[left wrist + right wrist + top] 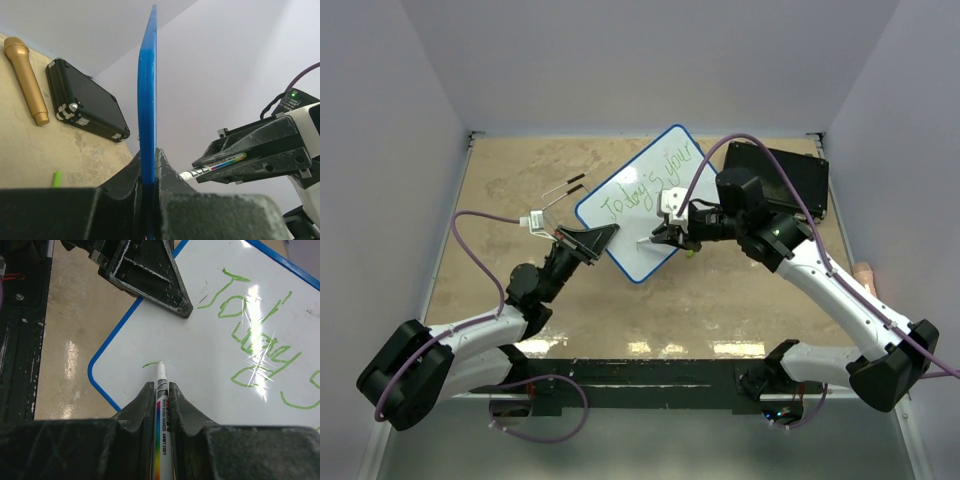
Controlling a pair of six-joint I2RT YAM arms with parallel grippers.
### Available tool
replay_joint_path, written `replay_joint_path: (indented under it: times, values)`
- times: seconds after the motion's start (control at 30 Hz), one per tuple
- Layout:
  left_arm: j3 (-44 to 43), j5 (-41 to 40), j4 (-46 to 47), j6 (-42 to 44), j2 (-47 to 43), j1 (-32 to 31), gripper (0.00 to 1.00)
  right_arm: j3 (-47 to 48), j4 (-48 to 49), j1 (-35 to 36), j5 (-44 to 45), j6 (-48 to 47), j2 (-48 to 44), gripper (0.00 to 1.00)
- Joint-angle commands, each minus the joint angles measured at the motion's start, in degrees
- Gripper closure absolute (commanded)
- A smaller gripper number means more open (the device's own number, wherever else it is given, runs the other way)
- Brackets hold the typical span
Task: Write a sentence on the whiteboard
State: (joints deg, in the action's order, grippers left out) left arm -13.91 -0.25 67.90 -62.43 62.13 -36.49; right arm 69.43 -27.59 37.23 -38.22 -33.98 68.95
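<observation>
The whiteboard (645, 205), white with a blue rim, is held tilted above the table with green writing "Today's your" on it. My left gripper (603, 240) is shut on its left edge; the left wrist view shows the blue rim (147, 100) edge-on between the jaws. My right gripper (665, 236) is shut on a white marker (162, 405) with a rainbow stripe. Its tip touches the board (210, 340) at the end of a short green stroke (151, 363) near the lower left corner. The marker also shows in the left wrist view (215, 164).
A black rectangular case (782, 175) lies at the back right, also in the left wrist view (85, 102). A gold microphone (26, 80) and a small green cap (57, 177) lie on the table. Thin black-tipped sticks (563, 190) lie left of the board.
</observation>
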Motion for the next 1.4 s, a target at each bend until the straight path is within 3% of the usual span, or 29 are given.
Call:
replay_joint_path:
  times: [0.0,0.63,1.37]
  values:
    - [-2.3,-2.0,17.7,-1.5,-1.9,-0.3,1.00,2.8,3.0,0.2,2.2,2.0,-1.0,1.00]
    - [-3.7,-3.2,10.1,-1.3,-4.2,-0.3,1.00,2.9,3.3,0.4,4.1,2.0,0.2,1.00]
    - [-3.7,-3.4,9.7,-0.5,-3.5,-0.3,1.00,-0.5,-8.9,0.4,3.9,-5.6,-1.9,1.00]
